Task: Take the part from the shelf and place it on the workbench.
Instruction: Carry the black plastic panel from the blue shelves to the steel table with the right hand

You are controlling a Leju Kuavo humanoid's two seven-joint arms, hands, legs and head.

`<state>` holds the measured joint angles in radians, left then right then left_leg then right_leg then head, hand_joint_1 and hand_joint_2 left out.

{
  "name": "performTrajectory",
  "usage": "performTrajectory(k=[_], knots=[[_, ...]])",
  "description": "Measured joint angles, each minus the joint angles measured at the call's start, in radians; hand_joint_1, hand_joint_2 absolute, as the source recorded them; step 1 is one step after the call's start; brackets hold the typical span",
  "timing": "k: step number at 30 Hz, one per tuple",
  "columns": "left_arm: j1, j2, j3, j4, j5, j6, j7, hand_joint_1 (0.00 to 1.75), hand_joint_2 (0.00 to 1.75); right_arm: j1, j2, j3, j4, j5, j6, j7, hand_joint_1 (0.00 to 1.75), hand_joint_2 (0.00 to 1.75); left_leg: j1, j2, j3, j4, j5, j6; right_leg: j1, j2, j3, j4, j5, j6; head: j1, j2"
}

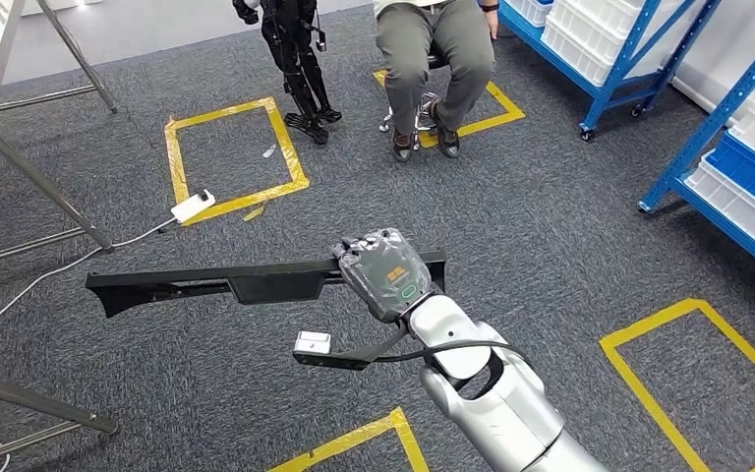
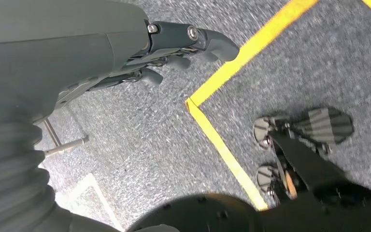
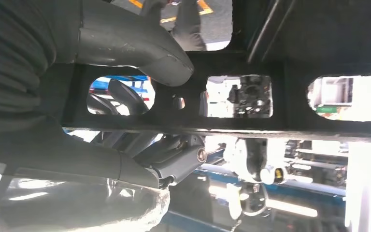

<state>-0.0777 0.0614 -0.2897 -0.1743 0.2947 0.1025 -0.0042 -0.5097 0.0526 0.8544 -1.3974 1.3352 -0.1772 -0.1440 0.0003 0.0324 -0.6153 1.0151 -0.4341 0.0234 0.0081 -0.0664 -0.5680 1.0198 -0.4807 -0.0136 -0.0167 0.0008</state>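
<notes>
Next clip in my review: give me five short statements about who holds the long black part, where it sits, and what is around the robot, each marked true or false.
1. The right hand grips the long black part. True.
2. The part rests on a workbench. False: it is held in the air above the grey carpet.
3. The left hand holds a second part. False: nothing is in it, and it hangs over the floor beside a yellow tape line.
4. A seated person is ahead of the robot. True.
5. The shelving at the right has a red frame. False: the frame is blue and holds white bins.
</notes>
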Motion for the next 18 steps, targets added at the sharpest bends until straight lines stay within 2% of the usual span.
performTrajectory(k=[2,3,5,6,7,8,9,10,11,12,13,15,17,18], knots=[[0.001,0.001,0.002,0.000,0.001,0.002,0.001,0.00,1.75,-0.001,0.002,0.002,0.000,-0.001,0.001,-0.002,1.71,1.75,0.005,-0.012,0.008,-0.014,0.009,0.009,0.000,0.011,-0.010,0.026,-0.018,0.006,0.001,0.000],[0.000,0.001,0.002,0.000,0.002,0.002,0.001,0.00,1.75,-0.001,0.002,0.004,0.000,-0.002,0.001,-0.002,1.71,1.75,0.008,-0.019,0.013,-0.021,0.013,0.014,-0.001,0.026,-0.027,0.066,-0.039,0.006,0.004,0.000],[0.000,0.001,0.003,0.000,0.004,0.002,0.002,0.00,1.75,0.000,-0.002,0.007,0.000,-0.004,0.001,-0.004,1.71,1.75,0.010,-0.034,0.013,-0.023,0.015,0.019,-0.009,0.055,-0.087,0.197,-0.094,0.004,0.007,0.000],[0.000,0.001,0.003,0.000,0.005,0.002,0.002,0.00,1.75,0.003,-0.004,0.008,0.001,-0.004,0.002,-0.004,1.71,1.75,0.010,-0.044,0.012,-0.023,0.015,0.019,-0.012,0.060,-0.116,0.255,-0.113,0.007,0.009,0.000],[0.001,0.001,0.003,0.001,0.006,0.002,0.002,0.00,1.75,0.005,-0.007,0.009,0.001,-0.004,0.002,-0.004,1.71,1.75,0.011,-0.053,0.012,-0.022,0.015,0.018,-0.016,0.062,-0.132,0.284,-0.118,0.013,0.009,0.000],[0.002,0.001,0.003,0.001,0.007,0.002,0.002,0.00,1.75,0.006,-0.009,0.010,0.001,-0.004,0.002,-0.005,1.71,1.75,0.011,-0.062,0.012,-0.021,0.015,0.017,-0.021,0.062,-0.130,0.274,-0.107,0.023,0.009,0.000],[0.002,0.001,0.003,0.001,0.008,0.002,0.002,0.00,1.75,0.007,-0.010,0.012,0.001,-0.004,0.002,-0.006,1.71,1.75,0.012,-0.071,0.013,-0.020,0.015,0.015,-0.026,0.064,-0.106,0.222,-0.081,0.035,0.009,0.000],[0.003,0.001,0.003,0.001,0.008,0.002,0.002,0.00,1.75,0.007,-0.011,0.013,0.001,-0.004,0.002,-0.008,1.71,1.75,0.014,-0.080,0.013,-0.019,0.014,0.011,-0.033,0.069,-0.072,0.148,-0.050,0.046,0.009,0.000],[0.002,0.001,0.003,0.001,0.008,0.002,0.003,0.00,1.75,0.006,-0.011,0.015,0.001,-0.004,0.002,-0.009,1.71,1.75,0.014,-0.088,0.012,-0.015,0.012,0.005,-0.037,0.076,-0.040,0.081,-0.024,0.053,0.009,0.000],[0.003,0.002,0.003,0.001,0.009,0.002,0.003,0.00,1.75,0.006,-0.011,0.016,0.001,-0.004,0.002,-0.010,1.71,1.75,0.013,-0.095,0.010,-0.013,0.011,-0.002,-0.040,0.082,-0.017,0.033,-0.006,0.054,0.008,0.000],[0.004,0.002,0.003,0.001,0.009,0.002,0.003,0.00,1.75,0.006,-0.010,0.017,0.001,-0.004,0.002,-0.011,1.71,1.75,0.014,-0.099,0.008,-0.011,0.011,-0.010,-0.039,0.085,-0.007,0.011,0.002,0.050,0.008,0.000],[0.007,0.003,0.003,0.002,0.009,0.001,0.003,0.00,1.75,0.005,-0.008,0.017,0.001,-0.004,0.002,-0.013,1.71,1.75,0.017,-0.104,0.005,-0.012,0.013,-0.021,-0.035,0.081,-0.006,0.008,0.006,0.036,0.006,0.000],[0.010,0.003,0.003,0.003,0.009,0.001,0.003,0.00,1.75,0.004,-0.004,0.018,0.001,-0.003,0.002,-0.013,1.71,1.75,0.023,-0.085,-0.005,0.007,-0.001,-0.030,-0.036,0.075,-0.005,0.005,0.010,0.023,0.004,0.000],[0.009,0.003,0.003,0.004,0.009,0.001,0.003,0.00,1.75,0.003,-0.002,0.018,0.001,-0.003,0.002,-0.014,1.71,1.75,0.024,-0.069,-0.022,0.045,-0.023,-0.034,-0.036,0.071,-0.003,0.004,0.011,0.014,0.003,0.000]])
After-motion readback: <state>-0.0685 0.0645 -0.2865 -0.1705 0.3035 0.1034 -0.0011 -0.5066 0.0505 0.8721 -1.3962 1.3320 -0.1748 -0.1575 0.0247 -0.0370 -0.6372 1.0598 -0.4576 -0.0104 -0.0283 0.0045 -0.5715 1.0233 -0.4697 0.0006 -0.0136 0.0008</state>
